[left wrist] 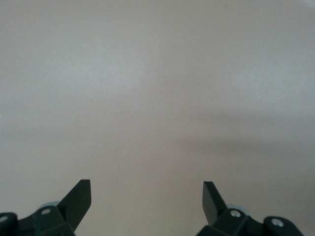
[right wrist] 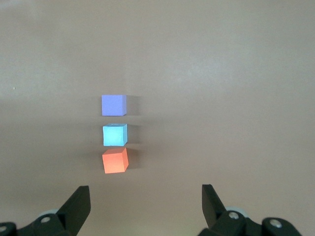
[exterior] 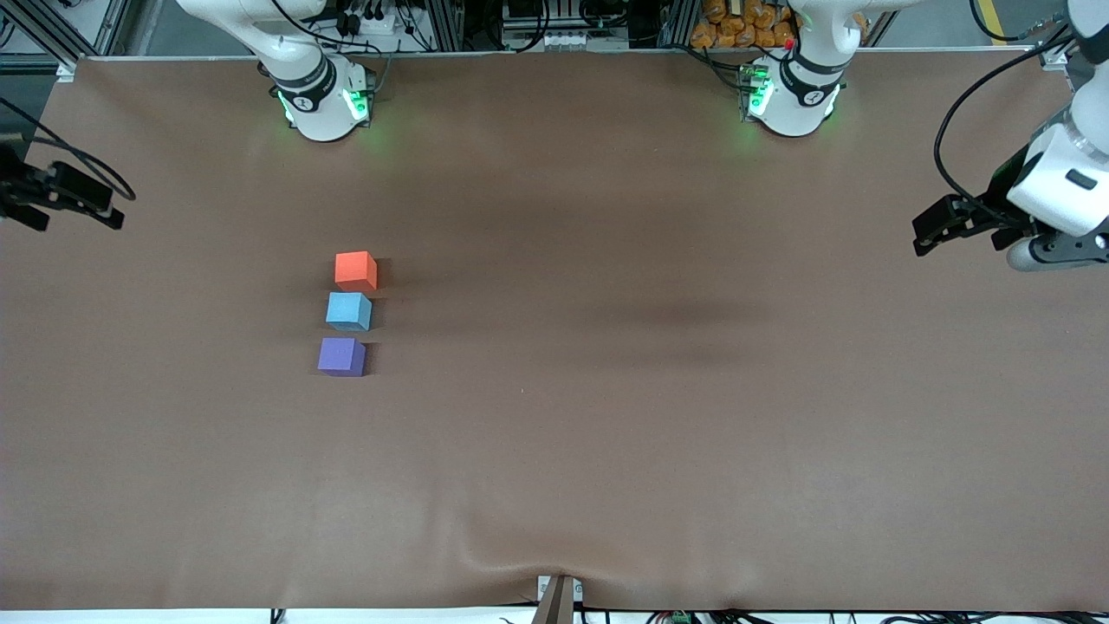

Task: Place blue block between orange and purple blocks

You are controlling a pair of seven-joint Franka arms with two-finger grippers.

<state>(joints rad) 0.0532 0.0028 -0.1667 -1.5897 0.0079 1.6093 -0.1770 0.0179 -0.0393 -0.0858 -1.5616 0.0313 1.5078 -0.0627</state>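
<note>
Blue block (exterior: 348, 311) sits in line between the orange block (exterior: 356, 270) and purple block (exterior: 341, 356) on your tabletop (exterior: 658, 407).

Your right gripper (right wrist: 145, 196) hangs over the tabletop with fingers (right wrist: 78, 204) spread and empty, the three blocks lying out ahead of the fingertips, orange closest to them. Your left gripper (left wrist: 146, 194) waits at its own end, fingers (left wrist: 78, 199) spread over bare tabletop, well apart from the blocks.
</note>
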